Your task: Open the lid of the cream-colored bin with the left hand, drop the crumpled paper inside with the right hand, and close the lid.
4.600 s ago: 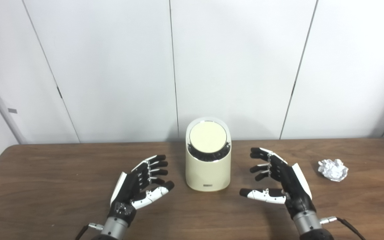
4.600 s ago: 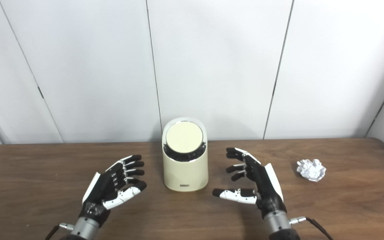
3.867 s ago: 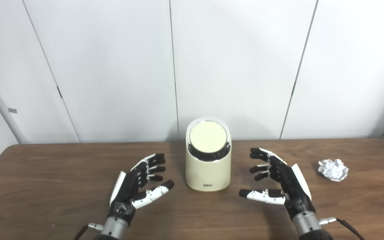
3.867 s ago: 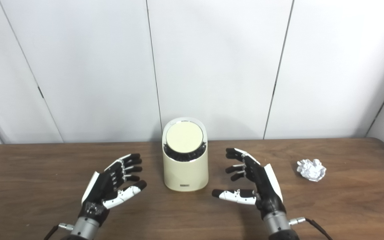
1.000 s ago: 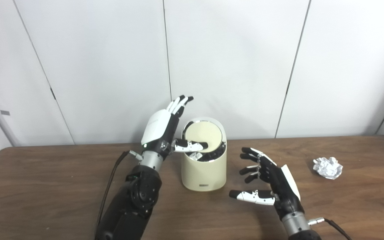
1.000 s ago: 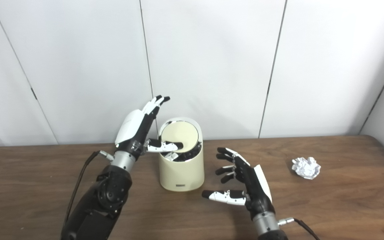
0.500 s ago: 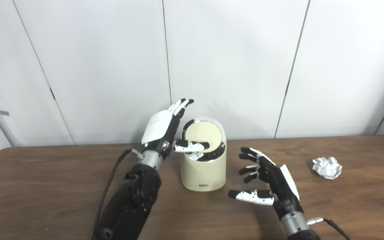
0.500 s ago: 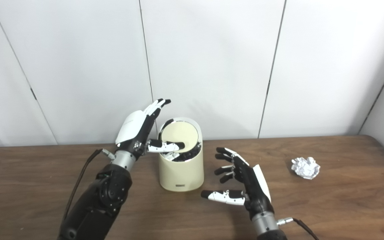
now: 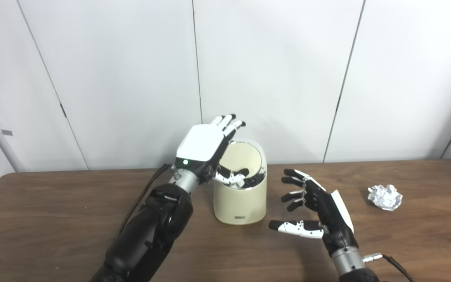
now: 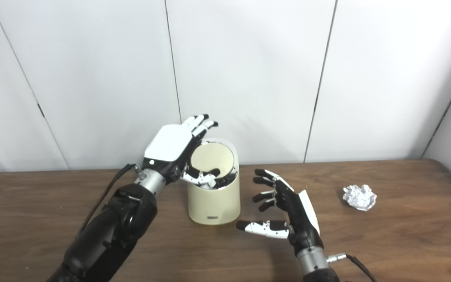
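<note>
The cream-colored bin [image 9: 241, 200] stands at the middle of the wooden table [image 9: 53, 219]. Its round lid [image 9: 246, 159] is tipped down at the front, and the dark inside shows below it. My left hand [image 9: 204, 144] is over the bin's left rim with its fingers stretched out above the lid and its thumb reaching down into the opening. It holds nothing. My right hand [image 9: 319, 207] is open and empty, just right of the bin, low over the table. The crumpled paper [image 9: 385, 197] lies on the table at the far right, well apart from the right hand.
A white panelled wall [image 9: 272, 78] stands right behind the bin. The table's far edge runs along the wall. A cable [image 9: 143, 196] hangs off my left forearm.
My left hand has turned over the bin and its thumb has gone down into the opening. The lid has tipped down at the front. My right hand and the paper have hardly moved.
</note>
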`<state>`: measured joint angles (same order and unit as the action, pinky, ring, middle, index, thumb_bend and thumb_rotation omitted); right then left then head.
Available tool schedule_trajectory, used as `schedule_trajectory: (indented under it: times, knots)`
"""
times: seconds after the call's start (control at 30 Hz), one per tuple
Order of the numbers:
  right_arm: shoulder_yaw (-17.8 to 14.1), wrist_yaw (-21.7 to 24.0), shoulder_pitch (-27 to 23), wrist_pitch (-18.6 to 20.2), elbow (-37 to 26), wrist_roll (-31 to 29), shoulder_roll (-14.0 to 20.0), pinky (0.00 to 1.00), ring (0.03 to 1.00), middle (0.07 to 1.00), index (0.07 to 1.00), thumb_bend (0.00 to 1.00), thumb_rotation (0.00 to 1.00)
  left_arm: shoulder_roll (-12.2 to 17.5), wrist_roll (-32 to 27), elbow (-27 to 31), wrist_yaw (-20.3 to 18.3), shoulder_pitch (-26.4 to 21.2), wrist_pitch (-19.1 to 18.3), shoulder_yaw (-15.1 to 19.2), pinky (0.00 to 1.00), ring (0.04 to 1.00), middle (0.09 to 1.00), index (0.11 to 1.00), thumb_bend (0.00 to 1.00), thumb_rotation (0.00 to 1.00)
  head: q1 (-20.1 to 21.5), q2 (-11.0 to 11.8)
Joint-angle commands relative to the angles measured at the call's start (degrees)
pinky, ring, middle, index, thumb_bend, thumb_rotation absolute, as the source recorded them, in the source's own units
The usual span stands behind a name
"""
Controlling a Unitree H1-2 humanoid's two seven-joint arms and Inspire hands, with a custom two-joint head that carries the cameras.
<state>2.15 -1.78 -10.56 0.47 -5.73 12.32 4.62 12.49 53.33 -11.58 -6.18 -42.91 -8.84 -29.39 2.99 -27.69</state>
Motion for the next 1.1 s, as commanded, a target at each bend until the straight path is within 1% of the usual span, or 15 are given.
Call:
schedule_trajectory:
  times: [0.0, 0.07, 0.2, 0.37, 0.4, 0.43, 0.47, 0.5, 0.57, 0.63, 0.7, 0.83, 0.9, 0.97, 1.07]
  knots:
    - [-0.3, -0.2, -1.4, -0.5, -2.1, -0.1, 0.0, 0.47, 0.592, 0.770, 0.801, 0.79, 0.07, 2.0, 3.0, -0.3, -4.3, -1.2, -1.1, -1.3, 0.76, 0.938, 0.977, 0.935, 0.94, 0.00, 0.0, 0.0]
    - [-0.3, -0.1, -1.4, -0.5, -2.1, -0.2, 0.0, 0.47, 0.593, 0.771, 0.801, 0.79, 0.07, 2.2, 3.4, 0.0, -5.3, -1.1, -1.3, -1.5, 0.74, 0.927, 0.968, 0.925, 0.94, 0.00, -0.1, 0.0]
    - [-0.3, -0.1, -1.4, -0.6, -2.0, -0.2, 0.1, 0.47, 0.589, 0.770, 0.799, 0.79, 0.06, 2.3, 3.6, 0.6, -5.5, -0.9, -1.1, -1.0, 0.74, 0.929, 0.968, 0.927, 0.93, 0.00, -0.3, 0.1]
    - [-0.2, 0.0, -1.4, -0.8, -1.6, -0.3, 0.3, 0.47, 0.593, 0.773, 0.801, 0.79, 0.08, 1.3, 1.9, 0.6, -2.2, -0.1, -0.4, 1.3, 0.74, 0.901, 0.934, 0.915, 0.92, 0.00, -0.5, 0.3]
    - [-0.3, 0.1, -1.4, -0.8, -1.6, -0.4, 0.3, 0.47, 0.594, 0.773, 0.800, 0.79, 0.08, 0.9, 1.5, 0.6, -1.7, 0.1, -0.5, 2.0, 0.73, 0.902, 0.936, 0.928, 0.89, 0.02, -0.5, 0.3]
    - [-0.3, 0.1, -1.4, -0.7, -1.6, -0.4, 0.3, 0.47, 0.594, 0.773, 0.800, 0.79, 0.08, 0.4, 0.7, 0.7, -0.7, 0.4, -0.5, 2.8, 0.73, 0.898, 0.929, 0.923, 0.89, 0.02, -0.5, 0.3]
    - [-0.3, 0.1, -1.4, -0.7, -1.6, -0.4, 0.3, 0.47, 0.596, 0.774, 0.800, 0.79, 0.08, 0.0, 0.2, 0.7, 0.0, 0.6, -0.4, 3.4, 0.71, 0.882, 0.916, 0.919, 0.86, 0.03, -0.5, 0.3]
    - [-0.2, 0.1, -1.4, -0.5, -1.7, -0.3, 0.3, 0.47, 0.596, 0.775, 0.801, 0.79, 0.08, -0.7, -1.1, 0.4, 2.3, 1.1, 0.2, 4.9, 0.70, 0.874, 0.910, 0.917, 0.85, 0.04, -0.6, 0.4]
    - [-0.2, 0.2, -1.3, -0.4, -1.7, -0.3, 0.4, 0.48, 0.599, 0.778, 0.801, 0.78, 0.09, -1.8, -2.6, -0.2, 5.6, 1.7, 1.2, 6.8, 0.62, 0.819, 0.881, 0.898, 0.76, 0.03, -0.7, 0.4]
    - [-0.2, 0.2, -1.3, -0.3, -1.8, -0.3, 0.4, 0.49, 0.601, 0.779, 0.802, 0.78, 0.09, -2.9, -4.2, -0.8, 8.8, 2.2, 2.4, 8.7, 0.60, 0.797, 0.869, 0.893, 0.74, 0.04, -0.7, 0.4]
    - [-0.2, 0.2, -1.2, -0.2, -1.8, -0.3, 0.4, 0.49, 0.605, 0.779, 0.804, 0.78, 0.09, -4.3, -7.4, -0.9, 11.7, 3.0, 3.7, 11.4, 0.59, 0.778, 0.864, 0.892, 0.71, 0.08, -0.6, 0.3]
    - [-0.3, 0.3, -1.1, 0.0, -2.0, -0.4, 0.5, 0.49, 0.604, 0.779, 0.803, 0.78, 0.09, -6.6, -13.1, -1.2, 16.8, 4.0, 7.5, 16.3, 0.61, 0.803, 0.869, 0.899, 0.71, 0.12, -0.8, 0.2]
    - [-0.2, 0.3, -1.0, 0.0, -2.0, -0.3, 0.6, 0.49, 0.603, 0.777, 0.802, 0.78, 0.09, -7.6, -16.0, -1.0, 18.1, 4.4, 8.5, 18.5, 0.66, 0.834, 0.887, 0.916, 0.69, 0.16, -0.9, 0.2]
    - [-0.2, 0.4, -1.0, 0.2, -2.1, -0.3, 0.6, 0.49, 0.604, 0.776, 0.802, 0.77, 0.09, -8.5, -19.0, -0.2, 18.4, 4.8, 8.5, 20.5, 0.72, 0.851, 0.889, 0.931, 0.68, 0.18, -0.9, 0.2]
    - [-0.3, 0.4, -1.0, 0.4, -2.2, -0.3, 0.7, 0.49, 0.606, 0.775, 0.802, 0.77, 0.09, -10.0, -23.4, 2.1, 18.1, 5.9, 8.4, 23.1, 0.69, 0.847, 0.897, 0.934, 0.69, 0.17, -1.0, 0.1]
